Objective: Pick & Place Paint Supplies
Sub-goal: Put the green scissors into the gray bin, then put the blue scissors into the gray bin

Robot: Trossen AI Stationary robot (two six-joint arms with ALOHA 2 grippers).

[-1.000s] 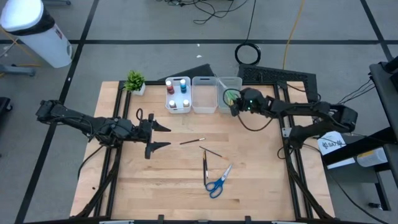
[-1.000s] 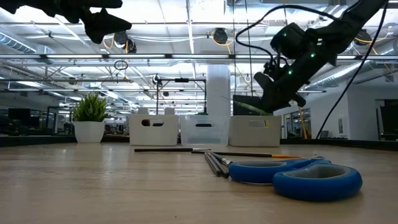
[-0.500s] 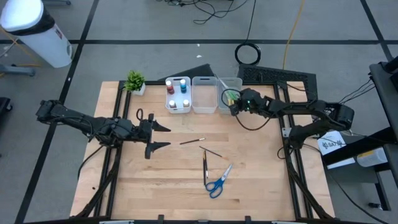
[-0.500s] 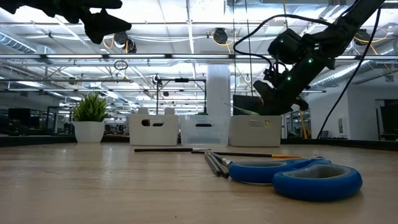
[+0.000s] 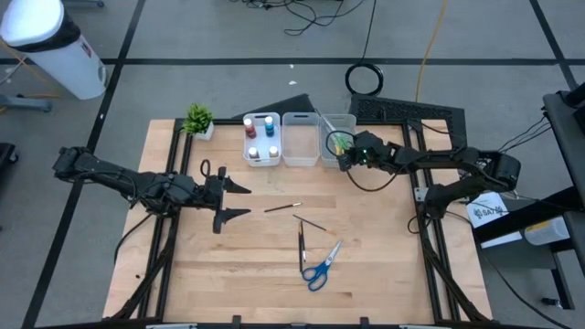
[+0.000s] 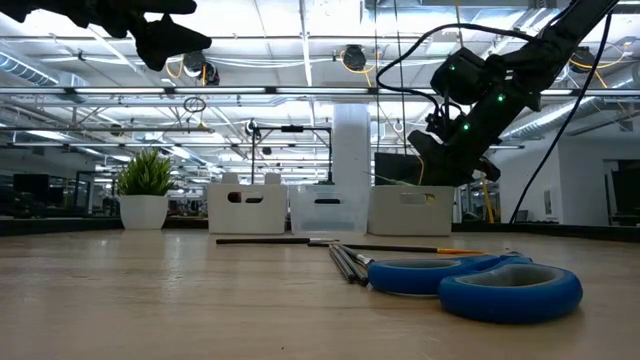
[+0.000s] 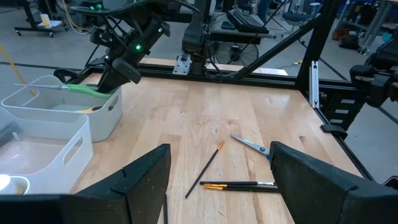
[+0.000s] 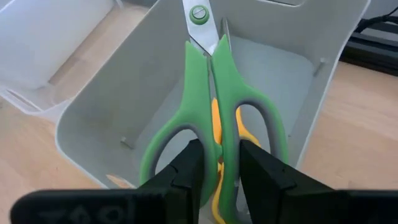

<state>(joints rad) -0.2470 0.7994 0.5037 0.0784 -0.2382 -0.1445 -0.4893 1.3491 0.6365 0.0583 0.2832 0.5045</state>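
My right gripper (image 8: 217, 171) is shut on green-handled scissors (image 8: 214, 93) over the rightmost whitish bin (image 5: 336, 128). A yellow handle (image 8: 216, 124) shows beneath them inside that bin. Blue-handled scissors (image 5: 320, 265) and four thin brushes (image 5: 283, 207) (image 5: 311, 222) (image 5: 302, 247) lie flat on the wooden table. Small paint bottles (image 5: 260, 137) stand in the leftmost bin. My left gripper (image 5: 233, 199) hovers open above the table's left-middle, away from all of these. My right gripper pinches the green scissors between its two fingers where the two handle loops run together (image 8: 227, 149). The fingers slant down from the table's right side and lie along the scissors. The blades and pivot (image 8: 198, 14) point away over the bin's inside; whether they rest on it I cannot tell.
A middle bin (image 5: 300, 137) stands between the other two along the far edge. A small potted plant (image 5: 198, 120) sits at the far left corner. Bare wood lies between the bins and the brushes and along the near edge.
My right gripper has sunk a little toward the rightmost bin with the green scissors and has rolled slightly. The left arm and the things on the table have kept still.
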